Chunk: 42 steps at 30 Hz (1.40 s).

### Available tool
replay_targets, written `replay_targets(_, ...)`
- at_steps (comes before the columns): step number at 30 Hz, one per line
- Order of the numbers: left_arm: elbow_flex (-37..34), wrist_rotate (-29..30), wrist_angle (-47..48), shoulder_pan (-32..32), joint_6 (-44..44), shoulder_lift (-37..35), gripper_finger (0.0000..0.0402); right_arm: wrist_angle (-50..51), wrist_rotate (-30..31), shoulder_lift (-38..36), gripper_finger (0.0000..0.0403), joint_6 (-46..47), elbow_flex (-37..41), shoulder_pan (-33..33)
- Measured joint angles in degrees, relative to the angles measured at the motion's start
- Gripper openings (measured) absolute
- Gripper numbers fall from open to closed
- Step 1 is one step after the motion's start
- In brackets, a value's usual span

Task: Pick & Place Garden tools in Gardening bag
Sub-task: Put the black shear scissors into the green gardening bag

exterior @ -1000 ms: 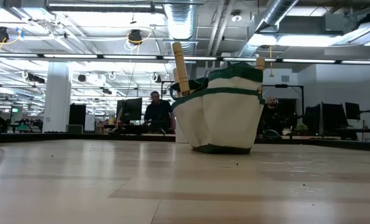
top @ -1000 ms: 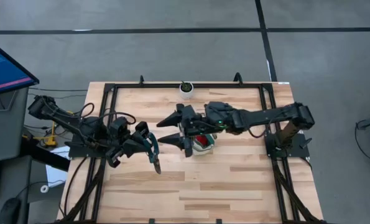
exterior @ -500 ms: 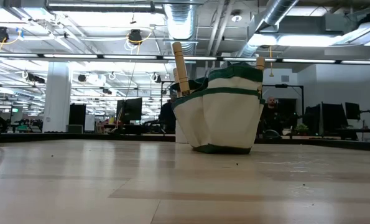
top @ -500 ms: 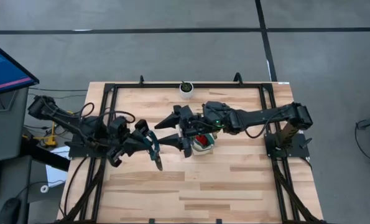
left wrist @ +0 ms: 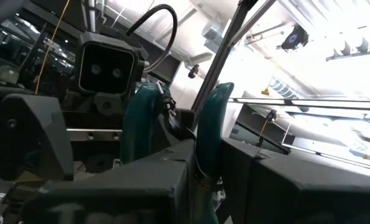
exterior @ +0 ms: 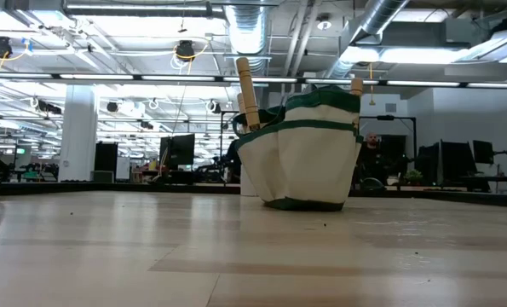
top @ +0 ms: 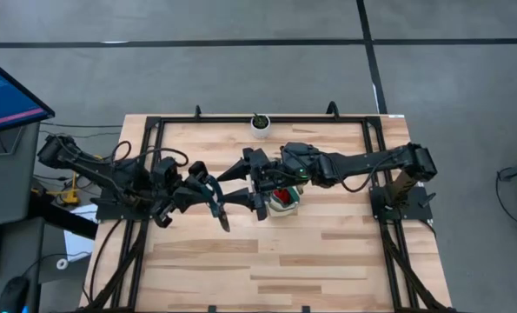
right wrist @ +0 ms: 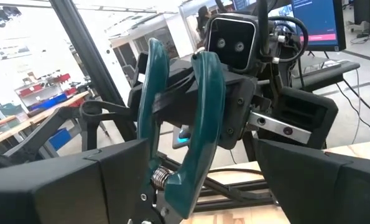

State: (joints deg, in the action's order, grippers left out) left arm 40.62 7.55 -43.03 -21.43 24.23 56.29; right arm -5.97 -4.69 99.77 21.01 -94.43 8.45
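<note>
My left gripper (top: 199, 189) is shut on pruning shears with teal handles (top: 211, 196), held above the table's middle left; the dark blades (top: 224, 223) slant toward the near edge. My right gripper (top: 226, 187) is open, and its two fingers stand on either side of the shears without touching them, as the right wrist view (right wrist: 175, 124) shows. The cream gardening bag with green trim (exterior: 304, 149) stands under the right arm (top: 280, 198). A red item shows inside it, and a wooden trowel handle (exterior: 246, 89) sticks up out of it. My left gripper pinches one of the shears' two teal handles (left wrist: 204, 158) between its fingers, coming level from the table's left. The handle ends reach up past the fingers toward the table's far side. The shears are lifted clear of the table, blades slanting down toward the near edge.
A small white pot with a green plant (top: 260, 123) stands at the table's far edge. A black frame (top: 158, 130) runs round the tabletop. Bare wood lies along the near half (top: 275, 261). People and desks show in the room behind (exterior: 371, 158).
My left gripper has carried the shears a little toward the table's right and far side, closer to the right gripper. My right gripper has barely moved, fingers still spread, so the shears now sit between them.
</note>
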Motion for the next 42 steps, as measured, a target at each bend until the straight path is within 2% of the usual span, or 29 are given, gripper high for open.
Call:
replay_targets(8,0.0,-0.1,-2.0,0.6,0.0,2.1,0.0033,0.0,0.0,0.0,0.0285,-0.1,0.0,-1.1)
replay_targets(13,0.0,-3.0,-6.4,2.3,0.0,4.7,0.0033,0.3,0.0,0.0,0.0285,-0.1,0.0,-1.2)
replay_targets(18,0.0,-3.4,-7.0,2.5,0.0,5.0,0.0033,2.1,0.0,0.0,0.0279,-0.1,0.0,-1.1)
replay_targets(21,0.0,-3.3,-7.1,2.5,0.0,4.9,0.0033,2.9,-0.1,0.0,0.0255,0.1,0.0,-1.1)
replay_targets(25,0.0,-3.3,-7.0,2.8,0.1,5.7,0.0033,3.9,-0.2,0.0,0.0201,0.1,0.0,-1.2)
replay_targets(34,0.0,-3.5,-7.8,3.3,1.5,7.8,0.0034,5.0,-1.4,-0.1,0.0044,1.5,0.0,-1.6)
replay_targets(38,0.0,-1.8,-7.7,3.3,1.3,7.8,0.0048,5.7,-0.4,-0.2,0.0048,3.0,0.0,-1.6)
replay_targets(42,0.1,-0.8,-7.2,3.3,1.5,7.8,0.0087,5.9,3.3,-0.1,0.0048,2.5,0.0,-0.9)
